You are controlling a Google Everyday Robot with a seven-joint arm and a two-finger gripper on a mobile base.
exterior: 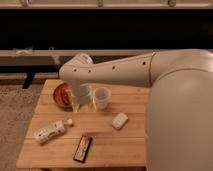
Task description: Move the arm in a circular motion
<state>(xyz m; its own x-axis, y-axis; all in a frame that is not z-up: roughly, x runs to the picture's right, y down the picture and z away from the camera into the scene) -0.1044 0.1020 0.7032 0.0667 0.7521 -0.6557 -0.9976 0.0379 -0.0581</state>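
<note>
The cream-white arm (130, 72) reaches from the right edge across to the left over the wooden table (127, 150). Its thick tubular segment carries small dark screw holes, and a large rounded part fills the right side of the view. The rounded joint (75, 70) sits above the table's back left. The pale gripper (83, 102) hangs down from that joint, well above the tabletop, between a red-brown bowl (61, 95) on its left and a white cup (102, 97) on its right. Nothing shows in the gripper.
A white bottle (49, 131) lies on its side at the front left. A dark snack bar (83, 147) lies near the front edge. A small white object (119, 120) lies mid-table. A dark wall and a pale ledge (30, 52) run behind.
</note>
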